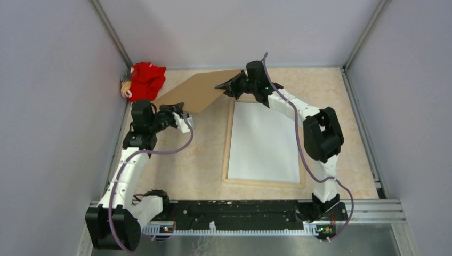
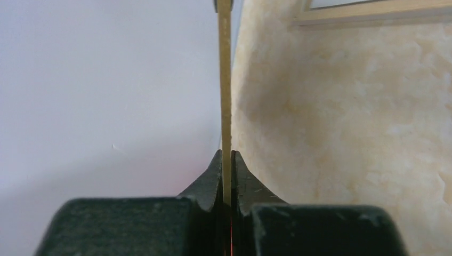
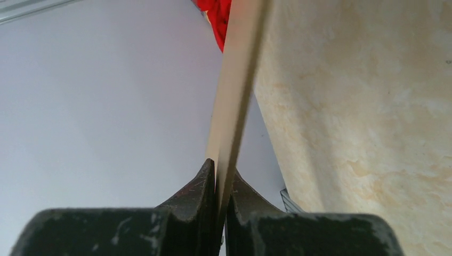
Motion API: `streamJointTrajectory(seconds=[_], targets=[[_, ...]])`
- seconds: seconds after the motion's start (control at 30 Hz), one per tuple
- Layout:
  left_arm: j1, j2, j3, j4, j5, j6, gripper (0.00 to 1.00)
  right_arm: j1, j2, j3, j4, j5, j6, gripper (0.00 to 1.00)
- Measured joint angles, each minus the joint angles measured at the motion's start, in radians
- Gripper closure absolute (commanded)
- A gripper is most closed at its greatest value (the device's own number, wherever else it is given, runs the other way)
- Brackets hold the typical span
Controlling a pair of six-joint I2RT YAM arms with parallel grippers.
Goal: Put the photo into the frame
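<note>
The frame (image 1: 229, 140) lies flat on the table, pale wood rim up, with a plain white-grey sheet filling it; its rim also shows in the left wrist view (image 2: 373, 13). No dark printed photo shows in any view. Both grippers hold the plain brown backing board (image 1: 197, 90) tilted in the air at the back left, clear of the frame. My left gripper (image 1: 185, 116) is shut on the board's near edge, seen edge-on (image 2: 226, 80) between its jaws (image 2: 226, 156). My right gripper (image 1: 225, 87) is shut on the board's right edge (image 3: 237, 80), pinched at the jaws (image 3: 221, 169).
A red cloth toy (image 1: 145, 80) lies in the back left corner, just left of the raised board, and shows in the right wrist view (image 3: 218, 16). Grey walls close the table on the left, back and right. A metal rail (image 1: 373, 210) runs along the near edge.
</note>
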Motion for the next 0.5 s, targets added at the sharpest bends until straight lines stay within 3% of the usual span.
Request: streamJointTrajectory(seconds=[0.1, 0.2, 0.37, 0.47, 0.5], targets=[[-0.001, 0.002, -0.009, 0.105, -0.033, -0.037, 1.00, -0.004, 0.000, 0.034, -0.032, -0.010, -0.043, 0.63], [-0.003, 0.015, -0.002, 0.147, -0.065, -0.084, 1.00, -0.003, -0.002, 0.135, -0.093, -0.073, -0.199, 0.45], [0.001, 0.025, 0.079, 0.102, -0.058, -0.111, 1.00, -0.003, -0.114, 0.231, -0.281, -0.095, -0.632, 0.22], [0.000, 0.045, 0.191, -0.001, 0.002, -0.123, 1.00, -0.003, -0.282, 0.179, -0.339, -0.063, -0.926, 0.03], [0.000, 0.055, 0.240, -0.044, 0.031, -0.128, 1.00, -0.003, -0.359, 0.132, -0.338, -0.051, -1.022, 0.02]])
